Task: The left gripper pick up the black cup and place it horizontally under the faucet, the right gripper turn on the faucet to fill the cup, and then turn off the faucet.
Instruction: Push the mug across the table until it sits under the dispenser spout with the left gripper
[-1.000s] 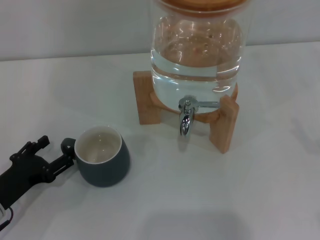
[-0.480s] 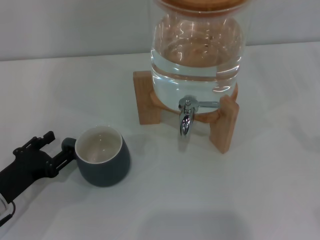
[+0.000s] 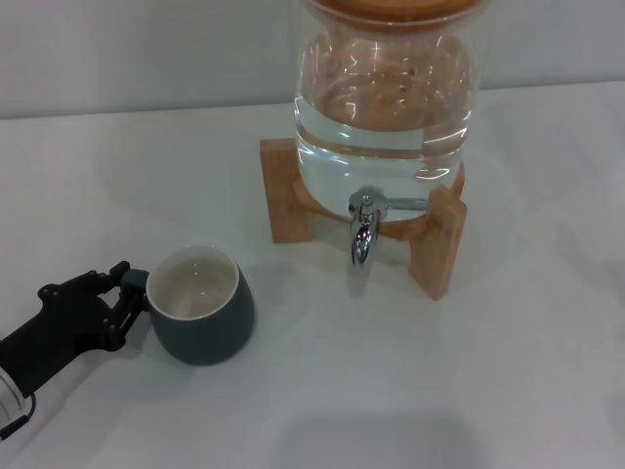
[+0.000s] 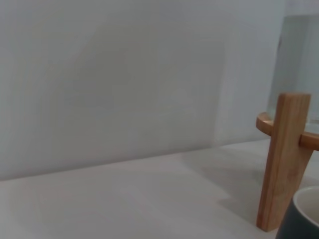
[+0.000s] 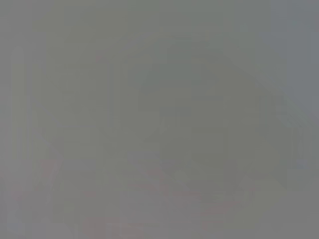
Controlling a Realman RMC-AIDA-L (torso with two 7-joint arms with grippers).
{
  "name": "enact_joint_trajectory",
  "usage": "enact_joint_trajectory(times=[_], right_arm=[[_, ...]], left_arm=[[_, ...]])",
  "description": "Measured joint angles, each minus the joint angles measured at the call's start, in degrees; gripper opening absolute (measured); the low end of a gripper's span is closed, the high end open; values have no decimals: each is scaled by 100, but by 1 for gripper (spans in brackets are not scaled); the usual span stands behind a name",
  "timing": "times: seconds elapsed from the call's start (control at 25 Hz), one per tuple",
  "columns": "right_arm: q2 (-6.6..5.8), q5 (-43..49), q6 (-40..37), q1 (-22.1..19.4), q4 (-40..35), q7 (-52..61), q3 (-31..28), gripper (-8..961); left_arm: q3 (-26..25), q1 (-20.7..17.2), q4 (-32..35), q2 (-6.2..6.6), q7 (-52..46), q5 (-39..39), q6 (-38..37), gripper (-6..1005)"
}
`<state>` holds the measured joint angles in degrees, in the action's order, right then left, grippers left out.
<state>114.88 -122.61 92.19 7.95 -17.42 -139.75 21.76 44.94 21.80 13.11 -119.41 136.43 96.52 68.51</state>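
The black cup (image 3: pixel 201 311) is standing upright on the white desk (image 3: pixel 410 391), down and to the left of the faucet (image 3: pixel 362 233), well apart from it, with its cream inside showing. Going from the left: the left gripper (image 3: pixel 119 293) is sitting at the cup's left side, its fingers closing around the small handle there, one above and one below it, grasping the cup by that handle. To the cup's right, the faucet is hanging spout down from the clear glass dispenser (image 3: pixel 386 98), which is holding water and resting on a wooden stand (image 3: pixel 435 244); its thin lever is pointing to the right. In the left wrist view, a corner of the cup (image 4: pixel 304 216) is showing next to one leg of the wooden stand (image 4: pixel 284 159). The right gripper is appearing in no view
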Motion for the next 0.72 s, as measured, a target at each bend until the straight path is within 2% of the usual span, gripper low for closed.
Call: enact_joint_trajectory(times=[0.36,0.72], right_arm=[[5,-9,-27,53,40,0,17,859],[8,3,-9,148,104,0,28,859]], left_arm=[[-3,77,-3,-3,15,6,55,185],[99,451,-79,-14,13,-10,107,144]])
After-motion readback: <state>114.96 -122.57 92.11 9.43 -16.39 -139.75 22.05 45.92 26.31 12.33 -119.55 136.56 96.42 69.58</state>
